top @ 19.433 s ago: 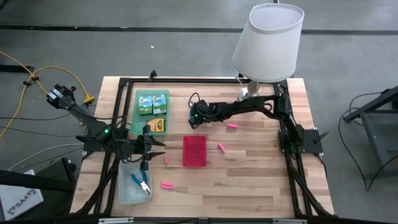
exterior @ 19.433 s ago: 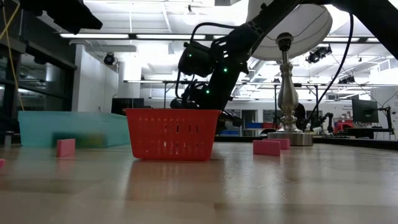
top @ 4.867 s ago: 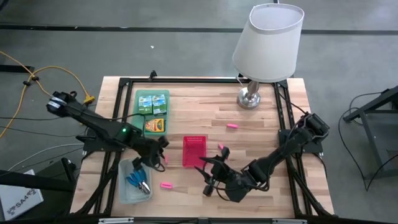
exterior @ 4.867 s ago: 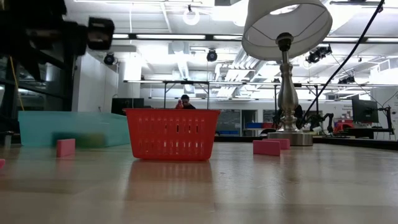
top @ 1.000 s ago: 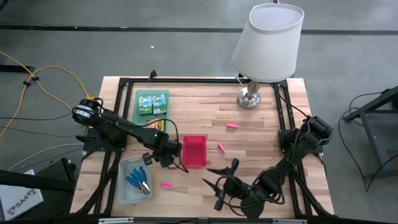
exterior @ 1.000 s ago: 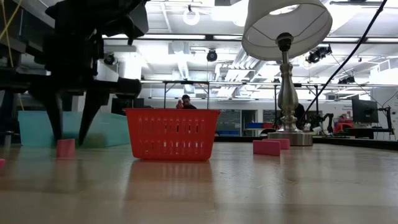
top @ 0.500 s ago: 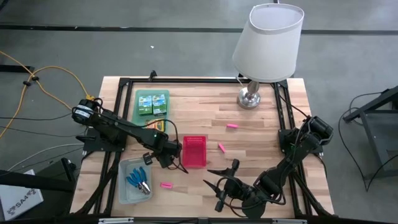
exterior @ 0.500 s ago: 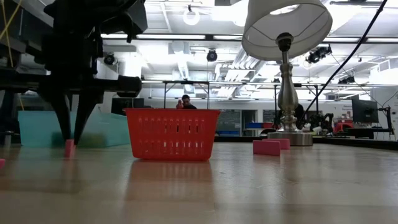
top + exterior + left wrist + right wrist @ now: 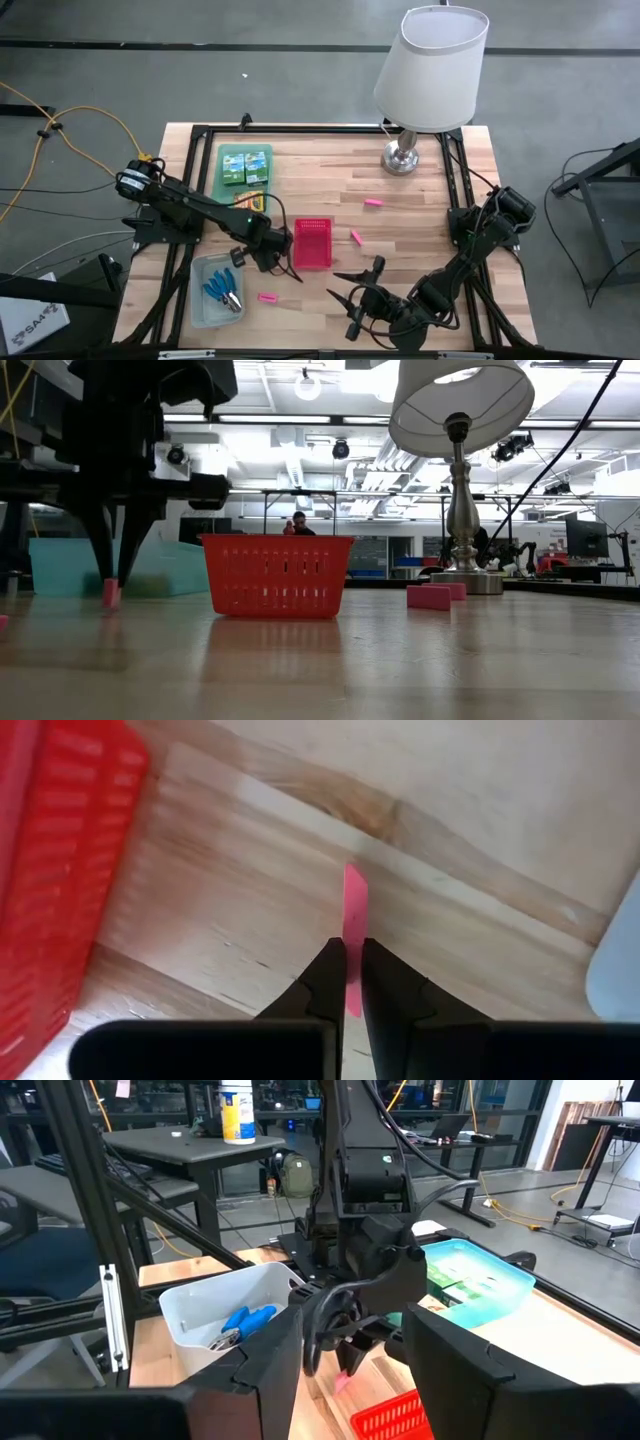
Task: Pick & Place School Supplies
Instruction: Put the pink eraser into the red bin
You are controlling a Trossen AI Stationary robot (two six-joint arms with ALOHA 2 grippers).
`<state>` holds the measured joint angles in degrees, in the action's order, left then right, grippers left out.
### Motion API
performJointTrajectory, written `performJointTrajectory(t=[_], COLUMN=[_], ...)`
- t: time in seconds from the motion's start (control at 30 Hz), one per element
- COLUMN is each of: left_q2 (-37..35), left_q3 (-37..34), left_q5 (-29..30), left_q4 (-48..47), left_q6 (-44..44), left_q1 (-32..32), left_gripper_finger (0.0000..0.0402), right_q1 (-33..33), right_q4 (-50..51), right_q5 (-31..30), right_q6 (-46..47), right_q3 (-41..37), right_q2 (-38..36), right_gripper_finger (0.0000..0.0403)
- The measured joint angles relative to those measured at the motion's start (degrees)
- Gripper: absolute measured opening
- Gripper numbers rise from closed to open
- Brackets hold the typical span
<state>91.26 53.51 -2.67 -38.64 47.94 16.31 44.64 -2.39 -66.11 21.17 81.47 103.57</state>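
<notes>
While the right hand [image 9: 345, 297] waits wide beside the red mesh basket [image 9: 312, 243], the left hand [image 9: 347, 982] pinches a tiny pink rectangular eraser block [image 9: 354, 910] edge-on, ready to lift basketward.

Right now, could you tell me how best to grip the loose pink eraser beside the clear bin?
Probably grip its middle across the narrow width, coming straight down: the pink eraser lies flat with long sides along the front of the table and bare wood around it. The left gripper holds another eraser.
</notes>
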Motion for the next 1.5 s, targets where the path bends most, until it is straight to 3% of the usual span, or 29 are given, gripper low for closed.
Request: performJointTrajectory(t=[0.6, 1.07, 1.33, 1.5], left_q2=[-0.3, -0.5, -0.5, -0.5], left_q3=[6.8, 15.5, 16.1, 16.2], left_q5=[-0.2, 2.4, -0.9, -3.3], left_q4=[-8.2, -7.2, 3.3, 9.4], left_q6=[-1.7, -18.4, -27.1, -27.4], left_q1=[0.5, 0.5, -1.7, -3.6], left_gripper_finger=[0.0016, 0.0016, 0.0016, 0.0016], right_q1=[0.0, 0.1, 0.4, 0.7], right_q4=[0.0, 0.0, 0.0, 0.0], right_q5=[0.2, 0.3, 0.3, 0.2], right_q6=[0.0, 0.0, -0.2, -0.3], right_q3=[0.0, 0.0, 0.0, 0.0], right_q2=[0.0, 0.0, 0.0, 0.0], right_gripper_finger=[0.0165, 0.0165, 0.0165, 0.0165])
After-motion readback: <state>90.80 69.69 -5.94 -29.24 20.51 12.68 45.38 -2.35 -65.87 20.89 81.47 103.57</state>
